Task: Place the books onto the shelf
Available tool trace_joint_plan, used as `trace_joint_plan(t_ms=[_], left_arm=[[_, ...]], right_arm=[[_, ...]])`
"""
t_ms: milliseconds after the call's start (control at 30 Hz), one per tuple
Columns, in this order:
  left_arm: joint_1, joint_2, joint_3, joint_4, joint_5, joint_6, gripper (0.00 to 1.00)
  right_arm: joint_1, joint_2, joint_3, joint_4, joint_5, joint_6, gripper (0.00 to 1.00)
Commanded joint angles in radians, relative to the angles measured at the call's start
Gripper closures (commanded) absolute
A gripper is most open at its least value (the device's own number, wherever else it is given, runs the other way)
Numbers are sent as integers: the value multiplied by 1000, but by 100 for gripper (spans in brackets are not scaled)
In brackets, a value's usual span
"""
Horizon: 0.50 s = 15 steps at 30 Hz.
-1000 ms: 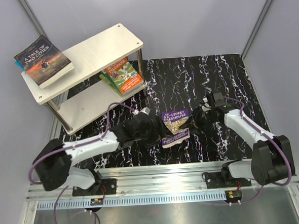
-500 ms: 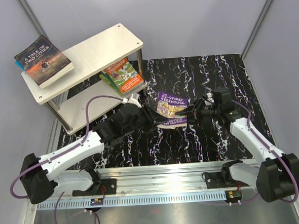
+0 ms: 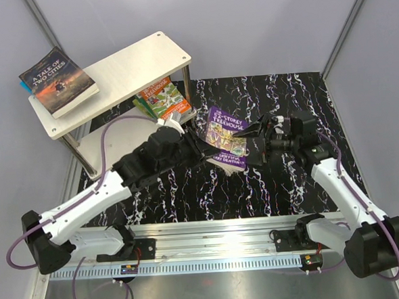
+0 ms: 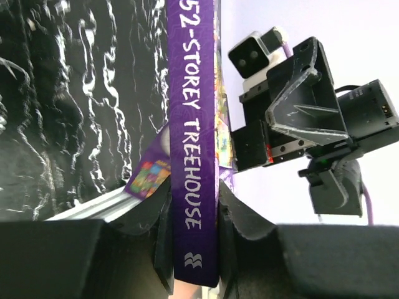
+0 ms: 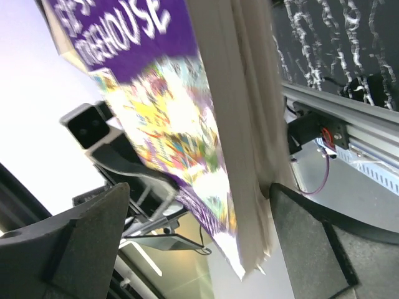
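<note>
**Item:** purple "52-Storey Treehouse" paperback [image 3: 224,138], held tilted in the air above the black marbled mat [image 3: 284,97], between the two arms.

**Left gripper** [image 4: 193,249]: jaws pinched on the book's spine near its lower end, and it alone carries the book.

**Right gripper** [image 5: 199,237]: jaws spread wide to either side of the page edge, gripping nothing.

**Shelf** [image 3: 133,65]: far left. "A Tale of Two Cities" [image 3: 58,81] overhangs the top board, and green and orange Treehouse books [image 3: 163,101] lie on the lower board.

**Step in hand, as judged:** carry to the shelf by the left arm.

**Handling:**
- Back the right arm clear first.
- Keep the spine pinch firm, since loose pages may fan.
- Swing wide of the steel posts.
- Lay the book flat on bare board.
</note>
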<state>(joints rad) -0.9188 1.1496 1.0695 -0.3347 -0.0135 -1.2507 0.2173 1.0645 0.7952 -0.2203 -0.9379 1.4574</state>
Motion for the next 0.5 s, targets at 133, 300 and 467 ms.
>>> trace_joint_plan(t_ms=[133,300,467], left_arm=[[115,1,507,-279,-143,316,100],[254,25,780,-322,-151,448,100],[496,10,871,-290,-119,474,100]], right_arm=[[5,-70,203,-195,21,-141,0],[5,-87,148,-114,-9,-92,0],[5,-98,130,-122,-16,-106,0]])
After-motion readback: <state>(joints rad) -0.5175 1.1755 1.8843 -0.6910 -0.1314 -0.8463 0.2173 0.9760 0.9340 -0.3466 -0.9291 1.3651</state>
